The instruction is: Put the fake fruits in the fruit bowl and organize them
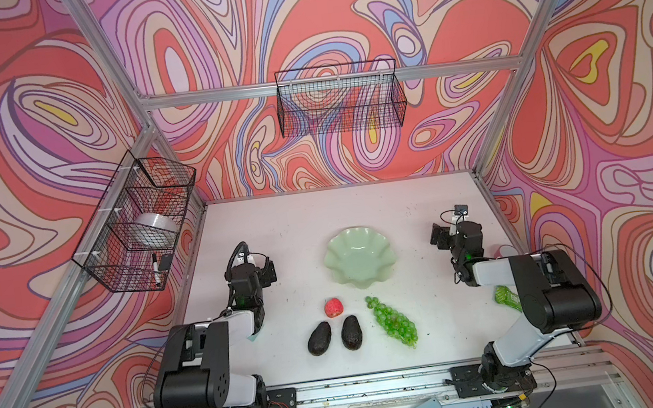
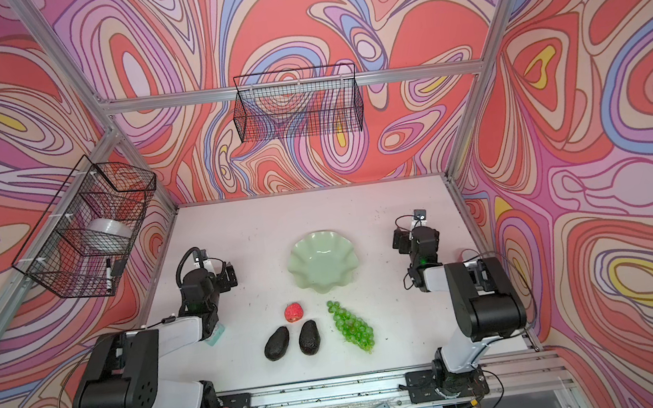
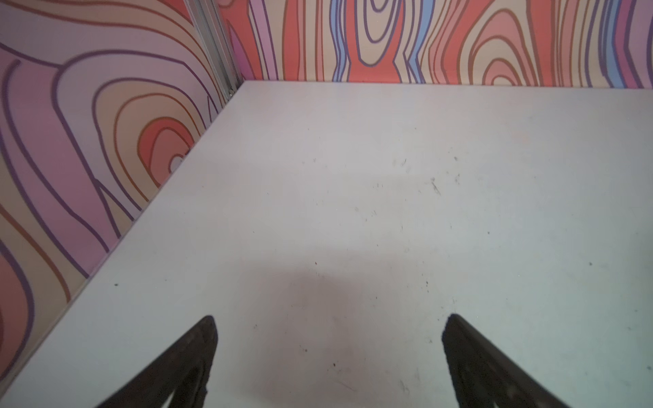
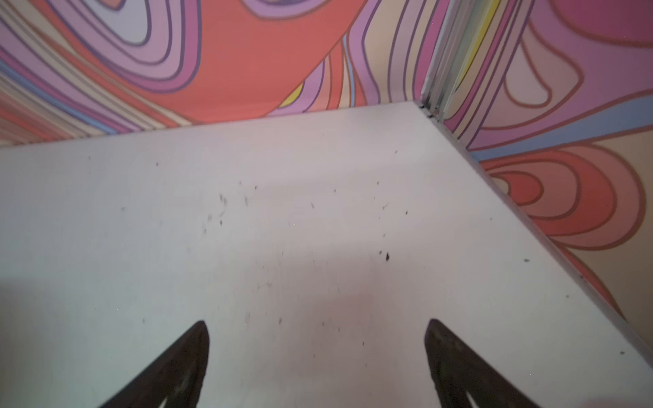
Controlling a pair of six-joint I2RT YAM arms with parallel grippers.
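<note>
A pale mint-green glossy bowl with a scalloped rim sits on the white table, all the fake fruit lying outside it on the robot's side. A small red strawberry-like fruit is nearest the bowl, two dark brown-black bumpy avocados lie side by side nearer the robot, and a long bunch of translucent green grapes lies beside them. The left gripper and right gripper flank the bowl, well apart from it, jaws spread wide and holding nothing.

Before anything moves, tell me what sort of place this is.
Probably a robot lab test cell, not a kitchen: aluminium frame hung with swirl-printed walls, two arms bolted to a rail at a white table, and fake fruits near a bowl.
</note>
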